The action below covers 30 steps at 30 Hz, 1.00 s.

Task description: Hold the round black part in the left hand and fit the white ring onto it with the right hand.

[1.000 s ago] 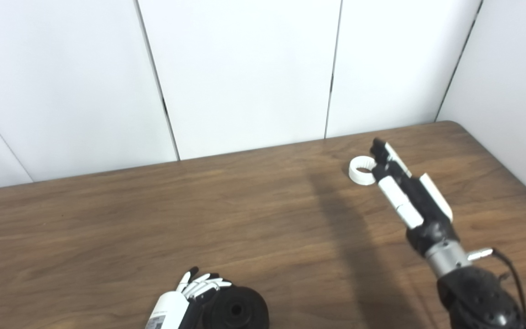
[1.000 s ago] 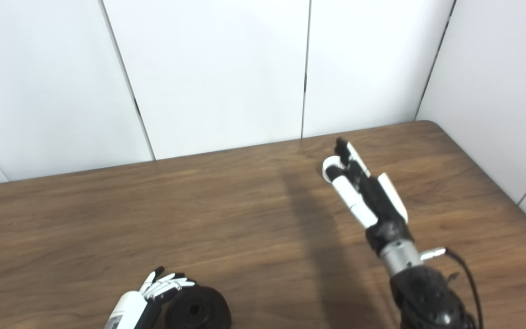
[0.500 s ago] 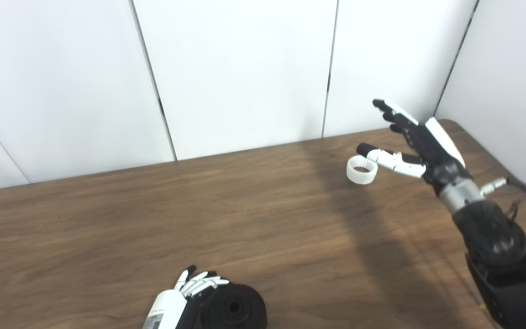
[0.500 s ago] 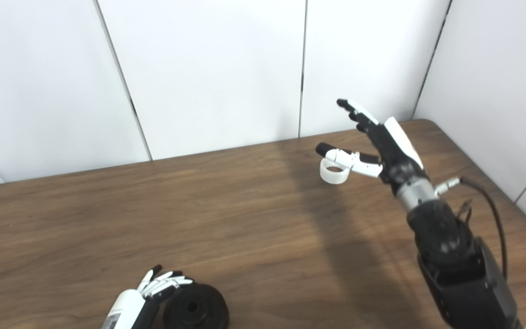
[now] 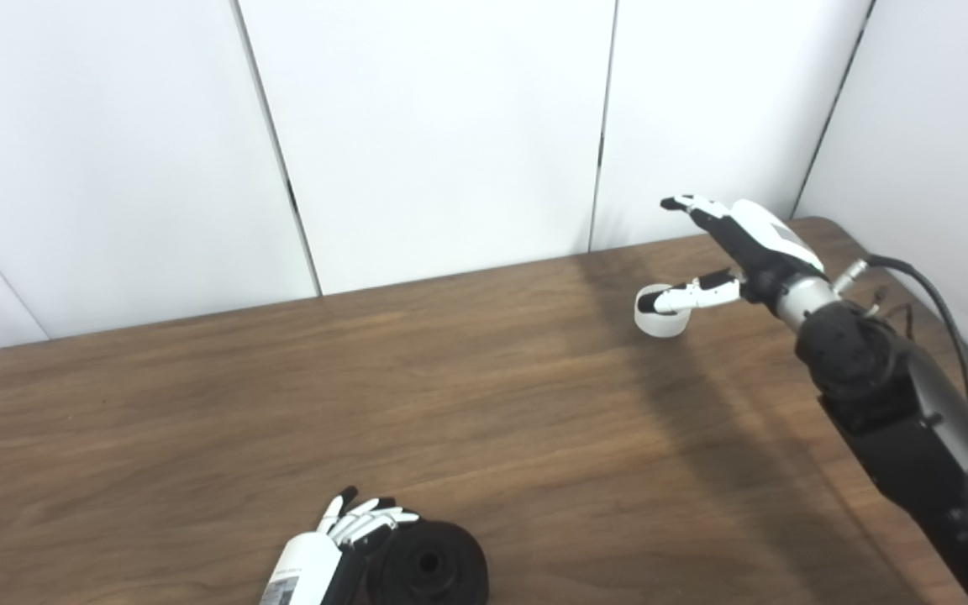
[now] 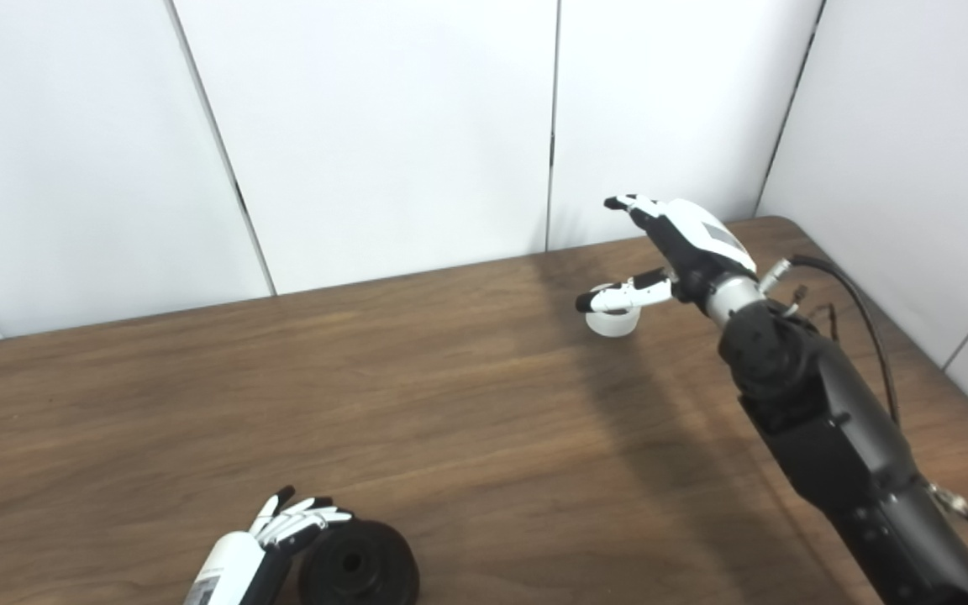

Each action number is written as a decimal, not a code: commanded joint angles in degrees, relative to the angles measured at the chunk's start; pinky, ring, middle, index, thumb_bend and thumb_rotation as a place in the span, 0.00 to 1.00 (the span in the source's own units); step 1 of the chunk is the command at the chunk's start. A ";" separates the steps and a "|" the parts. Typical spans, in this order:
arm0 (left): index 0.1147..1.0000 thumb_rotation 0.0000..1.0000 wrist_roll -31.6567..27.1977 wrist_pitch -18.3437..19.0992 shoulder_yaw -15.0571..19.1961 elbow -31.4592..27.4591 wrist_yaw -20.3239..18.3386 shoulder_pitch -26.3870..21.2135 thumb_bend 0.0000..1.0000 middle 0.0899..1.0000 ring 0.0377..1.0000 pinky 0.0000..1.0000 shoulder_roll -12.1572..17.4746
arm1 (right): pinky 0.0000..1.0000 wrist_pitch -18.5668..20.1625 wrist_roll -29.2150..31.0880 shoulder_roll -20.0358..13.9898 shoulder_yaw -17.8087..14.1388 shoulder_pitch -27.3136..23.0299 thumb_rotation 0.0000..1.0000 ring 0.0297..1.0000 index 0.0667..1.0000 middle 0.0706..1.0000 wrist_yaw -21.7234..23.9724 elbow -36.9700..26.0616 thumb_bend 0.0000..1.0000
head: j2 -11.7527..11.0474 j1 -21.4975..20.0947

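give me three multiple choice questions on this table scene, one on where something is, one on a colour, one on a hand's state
1. Where does the white ring lie on the table?
A. far right part, near the wall
B. near left edge
C. on top of the black part

2. What colour is the round part beside the left hand?
A. white
B. black
C. red

3. How is the right hand now?
A. closed in a fist on the ring
B. open, thumb reaching over the ring
C. flat on the table

Answers: 1 A, the ring sits far from the black part, close to the back wall. 2 B, it is a dark disc with a centre hole. 3 B, its fingers are spread above the ring, which rests on the wood.
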 commanded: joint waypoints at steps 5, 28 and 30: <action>0.42 0.05 2.33 3.09 -0.19 7.72 -0.27 2.58 0.52 0.75 0.86 1.00 0.89 | 1.00 -2.08 -4.55 -3.41 3.13 -6.66 0.33 1.00 0.91 0.97 1.38 4.58 0.94 | 0.08 0.24; 0.42 0.05 2.59 3.61 -0.07 5.21 -0.97 3.95 0.52 0.76 0.86 1.00 0.88 | 0.99 -0.35 -9.15 -1.82 6.59 -12.31 0.38 1.00 0.89 0.97 4.43 18.08 1.00 | 1.49 1.94; 0.42 0.05 2.54 3.56 0.05 4.87 -0.94 4.29 0.52 0.76 0.86 1.00 0.93 | 0.98 -0.22 -9.56 -1.31 6.07 -12.26 0.38 1.00 0.88 0.97 4.37 18.63 0.99 | 1.77 2.23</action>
